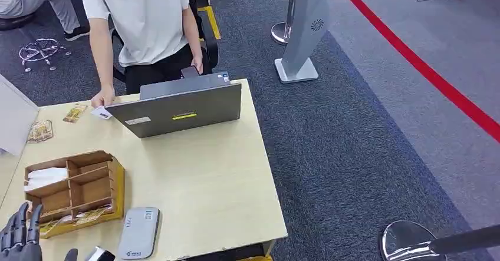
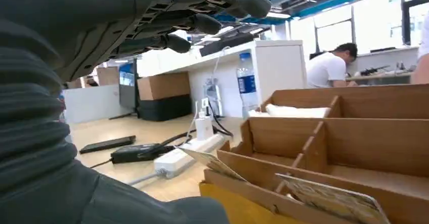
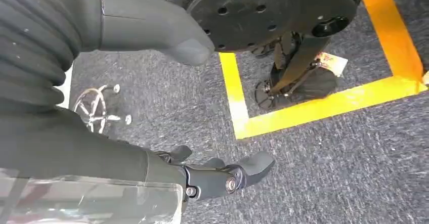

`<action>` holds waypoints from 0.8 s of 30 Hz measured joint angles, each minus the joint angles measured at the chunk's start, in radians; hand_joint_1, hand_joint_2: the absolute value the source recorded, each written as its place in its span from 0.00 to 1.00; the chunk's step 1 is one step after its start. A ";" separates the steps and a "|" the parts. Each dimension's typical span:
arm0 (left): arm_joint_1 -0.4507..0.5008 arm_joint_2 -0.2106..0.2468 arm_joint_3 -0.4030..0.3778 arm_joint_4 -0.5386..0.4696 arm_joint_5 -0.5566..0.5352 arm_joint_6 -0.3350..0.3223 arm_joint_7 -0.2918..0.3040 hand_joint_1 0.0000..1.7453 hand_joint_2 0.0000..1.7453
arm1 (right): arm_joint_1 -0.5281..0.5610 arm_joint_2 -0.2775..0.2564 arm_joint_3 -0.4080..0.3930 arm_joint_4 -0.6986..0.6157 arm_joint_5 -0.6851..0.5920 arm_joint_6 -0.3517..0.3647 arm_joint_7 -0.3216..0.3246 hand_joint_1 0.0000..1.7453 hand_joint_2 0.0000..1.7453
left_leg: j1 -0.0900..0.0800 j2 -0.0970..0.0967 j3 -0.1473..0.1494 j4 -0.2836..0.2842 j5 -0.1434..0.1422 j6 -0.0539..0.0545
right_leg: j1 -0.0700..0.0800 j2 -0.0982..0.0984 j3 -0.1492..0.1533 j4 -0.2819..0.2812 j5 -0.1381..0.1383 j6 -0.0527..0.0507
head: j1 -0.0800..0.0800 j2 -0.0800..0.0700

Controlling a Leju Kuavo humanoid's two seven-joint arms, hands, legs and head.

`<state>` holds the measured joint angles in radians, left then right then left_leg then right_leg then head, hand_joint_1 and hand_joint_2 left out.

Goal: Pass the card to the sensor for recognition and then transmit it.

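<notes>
A grey card sensor (image 1: pixel 138 233) lies flat near the table's front edge. Left of it stands a wooden divided box (image 1: pixel 73 187) with patterned cards (image 1: pixel 76 218) in its front slot; the left wrist view shows a card (image 2: pixel 334 198) there close up. My left hand (image 1: pixel 20 234) hovers at the front left corner beside the box, fingers (image 2: pixel 202 11) spread and holding nothing. My right hand (image 3: pixel 126 158) hangs over the carpet with its fingers apart and nothing in it. A person across the table presses a white card (image 1: pixel 101 112) down by the laptop.
An open grey laptop (image 1: pixel 180 108) stands at the table's far side with the person (image 1: pixel 141 25) behind it. Two card packets (image 1: pixel 75 113) lie at the far left. A power strip (image 2: pixel 187 155) and cables sit on a neighbouring desk. A stanchion base (image 1: pixel 407 240) stands on the carpet at right.
</notes>
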<state>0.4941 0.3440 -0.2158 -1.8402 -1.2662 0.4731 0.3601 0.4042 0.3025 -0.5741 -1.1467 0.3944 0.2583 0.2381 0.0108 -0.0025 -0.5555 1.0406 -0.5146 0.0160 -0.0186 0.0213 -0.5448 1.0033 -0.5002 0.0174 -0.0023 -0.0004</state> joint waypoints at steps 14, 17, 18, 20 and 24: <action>-0.034 -0.138 0.158 0.106 -0.061 0.001 -0.122 0.00 1.00 | -0.015 0.000 0.000 0.026 0.028 0.018 -0.015 0.00 1.00 | 0.000 -0.001 0.000 0.000 0.000 0.000 | 0.000 0.000 0.000 0.000 0.000 0.000 | 0.000 0.000; -0.068 -0.164 0.174 0.127 -0.091 -0.005 -0.167 0.00 1.00 | -0.015 0.000 0.000 0.026 0.032 0.027 -0.014 0.00 1.00 | 0.000 -0.002 0.000 0.000 0.000 0.000 | 0.000 -0.001 0.000 0.000 0.000 0.000 | 0.000 0.000; -0.078 -0.170 0.175 0.135 -0.098 -0.008 -0.176 0.00 1.00 | -0.016 0.000 0.000 0.026 0.034 0.028 -0.015 0.00 1.00 | 0.000 -0.002 0.000 0.000 0.000 0.000 | 0.000 -0.001 0.001 0.000 0.000 0.000 | 0.000 0.000; -0.109 -0.185 0.173 0.153 -0.114 -0.015 -0.185 0.00 1.00 | -0.020 0.000 0.000 0.029 0.056 0.031 -0.024 0.00 1.00 | 0.000 -0.001 0.001 0.000 0.000 0.000 | 0.000 -0.001 0.000 0.000 0.000 0.000 | 0.000 0.000; -0.173 -0.201 0.131 0.177 -0.144 -0.042 -0.177 0.00 1.00 | -0.045 0.000 -0.002 0.052 0.098 0.035 -0.053 0.00 1.00 | 0.000 -0.002 0.001 0.000 0.001 0.001 | 0.000 -0.001 0.000 0.000 0.001 0.000 | 0.000 0.000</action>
<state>0.3216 0.1427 -0.0848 -1.6628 -1.4103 0.4307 0.1827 0.3596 0.3025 -0.5756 -1.0944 0.4921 0.2934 0.1850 0.0107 -0.0040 -0.5546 1.0410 -0.5136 0.0166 -0.0188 0.0200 -0.5444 1.0033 -0.4993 0.0178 -0.0023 -0.0004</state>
